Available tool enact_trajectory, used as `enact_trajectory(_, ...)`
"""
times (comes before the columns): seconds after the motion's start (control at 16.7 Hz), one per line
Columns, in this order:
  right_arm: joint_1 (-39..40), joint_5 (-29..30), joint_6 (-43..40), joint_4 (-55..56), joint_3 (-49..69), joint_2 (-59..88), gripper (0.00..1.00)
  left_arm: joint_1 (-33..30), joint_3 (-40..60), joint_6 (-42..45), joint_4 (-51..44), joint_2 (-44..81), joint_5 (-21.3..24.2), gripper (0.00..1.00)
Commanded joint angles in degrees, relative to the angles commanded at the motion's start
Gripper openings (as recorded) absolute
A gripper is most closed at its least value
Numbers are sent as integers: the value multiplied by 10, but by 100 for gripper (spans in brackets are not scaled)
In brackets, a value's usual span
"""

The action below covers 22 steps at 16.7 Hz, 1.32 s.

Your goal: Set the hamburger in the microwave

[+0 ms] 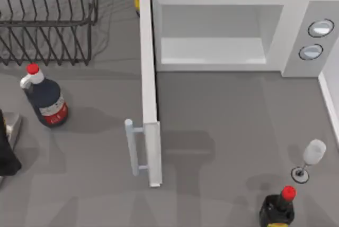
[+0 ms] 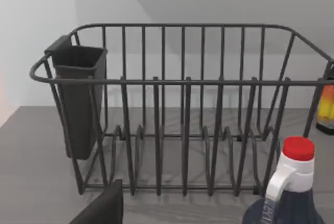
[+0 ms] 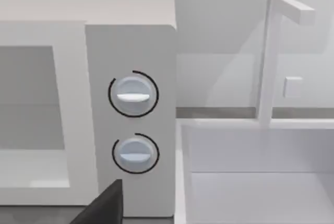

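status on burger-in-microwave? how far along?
Done: microwave door stands swung open, cavity bare. In hand: nothing that I can see; left arm sits at the table's left edge, away from the microwave. Left: the whole pick and place; I can't spot a hamburger on the table or in the cavity.

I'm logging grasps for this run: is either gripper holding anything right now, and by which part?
Neither gripper is holding anything. The left arm sits at the table's left edge; no hamburger is visible, and the microwave cavity stands open and bare.
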Motion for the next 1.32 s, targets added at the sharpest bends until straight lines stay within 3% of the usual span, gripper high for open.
enact_trajectory(0.36,3,1,-61,-55,46,62,100,0,0,0,0,0,0,100)
enact_trajectory(1.02,25,-3,-443,-416,313,574,100,0,0,0,0,0,0,100)
enact_trajectory(1.32,31,-2,-574,-534,410,733,100,0,0,0,0,0,0,100)
